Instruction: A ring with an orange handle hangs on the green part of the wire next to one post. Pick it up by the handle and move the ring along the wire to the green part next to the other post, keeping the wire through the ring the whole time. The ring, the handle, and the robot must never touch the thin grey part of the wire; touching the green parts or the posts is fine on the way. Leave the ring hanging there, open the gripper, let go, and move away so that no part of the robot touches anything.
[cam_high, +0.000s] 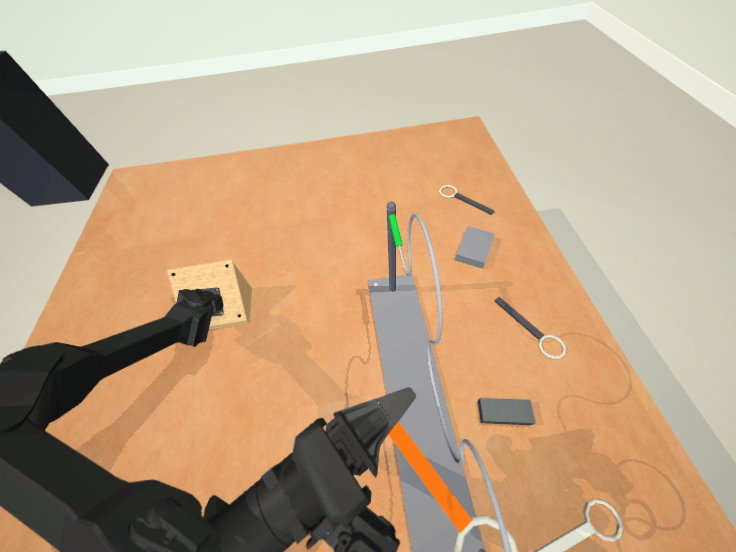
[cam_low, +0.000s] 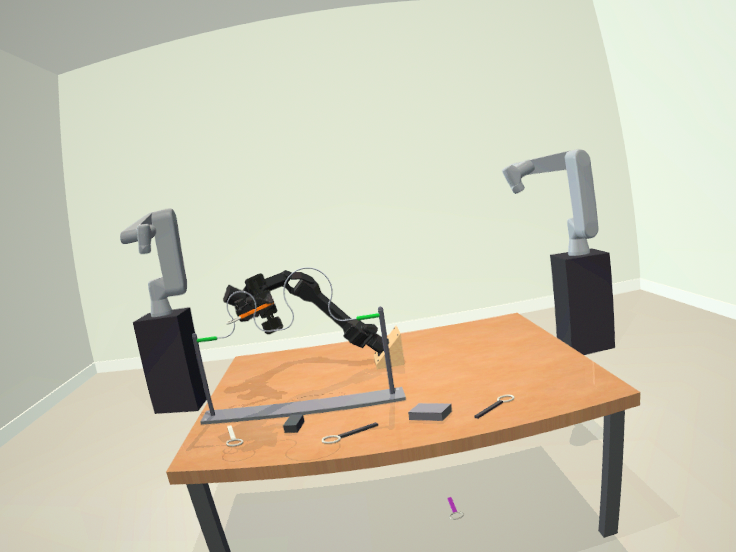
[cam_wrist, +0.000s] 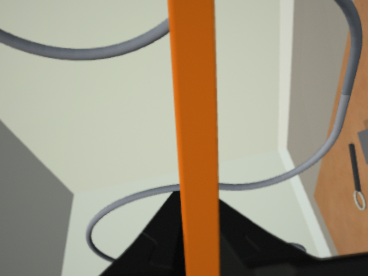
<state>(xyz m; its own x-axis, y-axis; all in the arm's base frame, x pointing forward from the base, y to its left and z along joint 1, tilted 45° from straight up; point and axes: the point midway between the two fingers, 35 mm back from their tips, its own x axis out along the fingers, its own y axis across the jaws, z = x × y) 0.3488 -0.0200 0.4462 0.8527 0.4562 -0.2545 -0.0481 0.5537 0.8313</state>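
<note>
My gripper (cam_high: 399, 411) (cam_low: 268, 305) (cam_wrist: 189, 200) is shut on the orange handle (cam_high: 431, 475) (cam_low: 254, 311) (cam_wrist: 195, 110). The white ring (cam_high: 484, 519) is partly cut off at the bottom edge in the top view. It appears to be around the grey wire (cam_high: 440, 297) (cam_low: 331, 291) (cam_wrist: 80, 54), at the small loop near the left post (cam_low: 203, 380) in the exterior view; contact cannot be told. One green part (cam_low: 207, 339) is at that post. The other green part (cam_high: 395, 230) (cam_low: 368, 316) is at the far post (cam_high: 391, 261) (cam_low: 387, 356). The ring is out of the wrist view.
The grey base (cam_high: 398, 356) (cam_low: 297, 408) carries both posts. A dark block (cam_high: 506, 411) (cam_low: 293, 423), a grey block (cam_high: 474, 246) (cam_low: 429, 411), two black-handled rings and a white-handled ring (cam_high: 603, 519) (cam_low: 234, 439) lie on the table. The wire's large loop rises between the posts.
</note>
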